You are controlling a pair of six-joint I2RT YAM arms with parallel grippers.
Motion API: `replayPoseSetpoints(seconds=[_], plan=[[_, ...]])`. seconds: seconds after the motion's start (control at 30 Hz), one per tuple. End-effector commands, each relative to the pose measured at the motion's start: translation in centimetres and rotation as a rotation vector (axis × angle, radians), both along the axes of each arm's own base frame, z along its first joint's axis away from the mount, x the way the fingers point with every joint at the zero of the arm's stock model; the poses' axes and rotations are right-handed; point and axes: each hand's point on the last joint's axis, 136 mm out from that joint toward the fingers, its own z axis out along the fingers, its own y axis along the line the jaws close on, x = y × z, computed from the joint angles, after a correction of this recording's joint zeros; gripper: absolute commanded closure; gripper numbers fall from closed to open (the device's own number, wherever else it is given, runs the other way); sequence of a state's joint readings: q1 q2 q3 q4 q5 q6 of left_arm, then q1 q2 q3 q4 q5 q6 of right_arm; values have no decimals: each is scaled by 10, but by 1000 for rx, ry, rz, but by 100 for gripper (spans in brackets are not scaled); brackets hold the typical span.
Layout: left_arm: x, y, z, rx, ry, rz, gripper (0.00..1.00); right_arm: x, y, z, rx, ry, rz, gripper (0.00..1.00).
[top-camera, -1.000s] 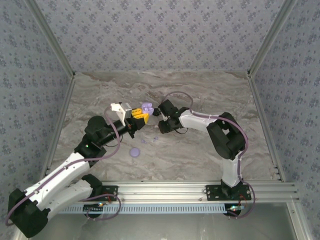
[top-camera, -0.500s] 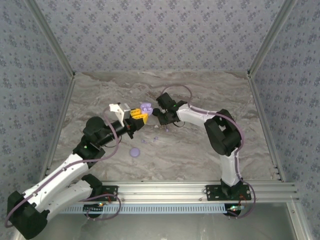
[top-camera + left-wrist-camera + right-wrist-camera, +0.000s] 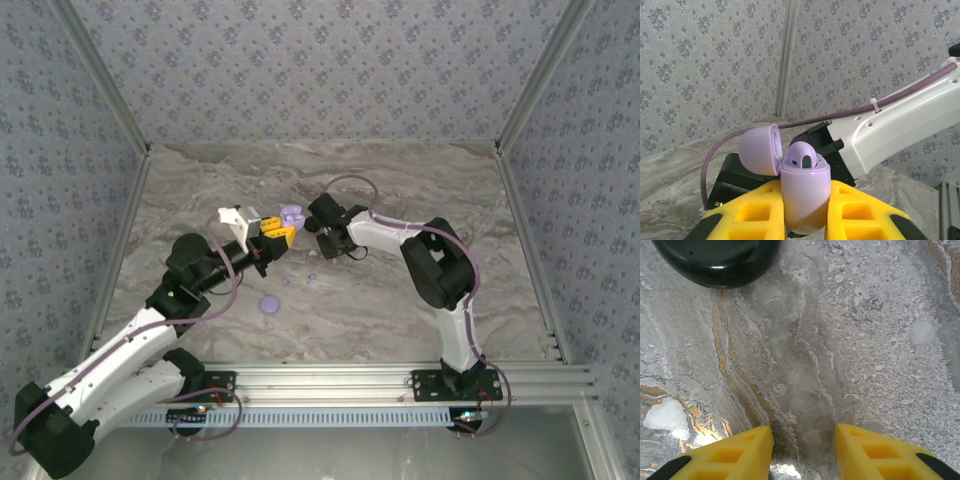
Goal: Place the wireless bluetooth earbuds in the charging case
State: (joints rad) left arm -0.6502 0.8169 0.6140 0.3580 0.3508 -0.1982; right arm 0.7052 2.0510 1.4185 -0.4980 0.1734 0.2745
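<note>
**Case Held Open, Earbuds Not Yet Seated**

The lavender charging case (image 3: 805,172) is pinched upright between the pressed-in fingers of the left end effector (image 3: 805,210), with its lid (image 3: 759,150) swung back. Whether its wells are filled cannot be told. The right end effector (image 3: 802,432) is spread close over the bare tabletop (image 3: 840,340), with nothing between its fingers. A dark glossy rounded object (image 3: 715,260) lies ahead of it. Tiny pale bits, taken to be earbuds (image 3: 311,277), are seen loose on the tabletop near a lavender disc (image 3: 269,304). The task is judged to be early: the earbuds are yet to be picked up and inserted.
</note>
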Motion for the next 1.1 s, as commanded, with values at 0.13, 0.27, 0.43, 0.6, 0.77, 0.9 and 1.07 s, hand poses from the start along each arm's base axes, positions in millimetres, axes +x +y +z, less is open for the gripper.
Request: replayPoseSetpoints(seconds=[0.13,0.27,0.43,0.6,0.77,0.9,1.07], plan=[[-1,-1,7,-4,-28,-4,100,-16,0,-1,-39,47,10,59],[-1,-2,7,-3,-26,-5,100,-21,0,0,-38,57,16,59],[-1,-2,7,-5,-23,-7,100,-26,-2,3,-39,61,18,58],[0,-3,7,-5,-21,-8,100,-32,-3,6,-27,69,22,57],[1,-4,7,-6,-18,-12,100,-35,-4,7,-23,72,23,57],[1,-5,8,-7,-17,-15,100,-37,-6,6,-23,79,21,56],[1,-6,8,-6,-15,-17,100,-42,-6,5,-16,92,24,56]])
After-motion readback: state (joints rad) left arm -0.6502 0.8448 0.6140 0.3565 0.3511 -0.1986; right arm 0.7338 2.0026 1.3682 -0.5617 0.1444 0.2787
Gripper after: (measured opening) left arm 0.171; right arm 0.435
